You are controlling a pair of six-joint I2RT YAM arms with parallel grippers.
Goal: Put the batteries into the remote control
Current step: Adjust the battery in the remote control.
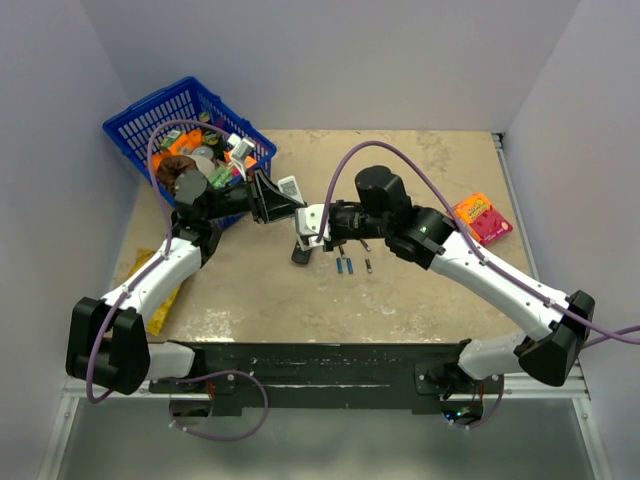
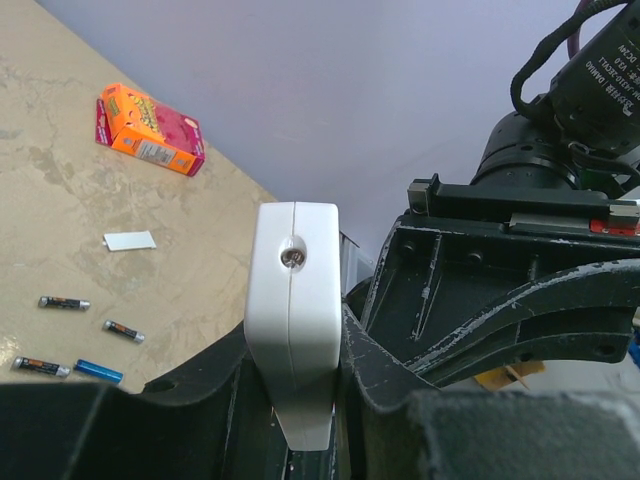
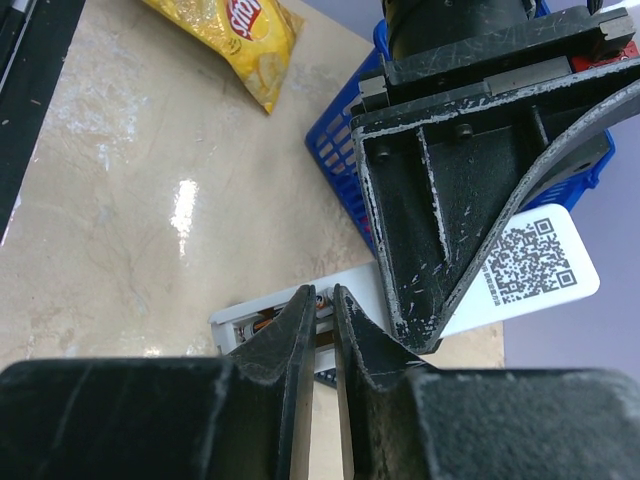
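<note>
From above: grips the slim white rectangular remote control (image 1: 291, 188) in the left claw (image 1: 282, 203), raised above the centre of the mottled beige tabletop (image 1: 420, 290). Meets it from the opposite side with the right claw (image 1: 318, 232). Shows the thin cylinder batteries (image 1: 345, 267) lying loose on the tabletop just below.

From the left wrist: clamps tight on the remote control's broad faces, seen end-on. Shows four batteries apart on the tabletop, one blue, near a small flat white cover (image 2: 130, 240).

From the right wrist: presses almost together at the open battery bay; cannot tell whether anything sits between.

Looks light, rigid and smooth-shelled, so likely to twist; best held mid-body across the long edges. Expect tiny, hard, roll-prone batteries; take each around its middle.
</note>
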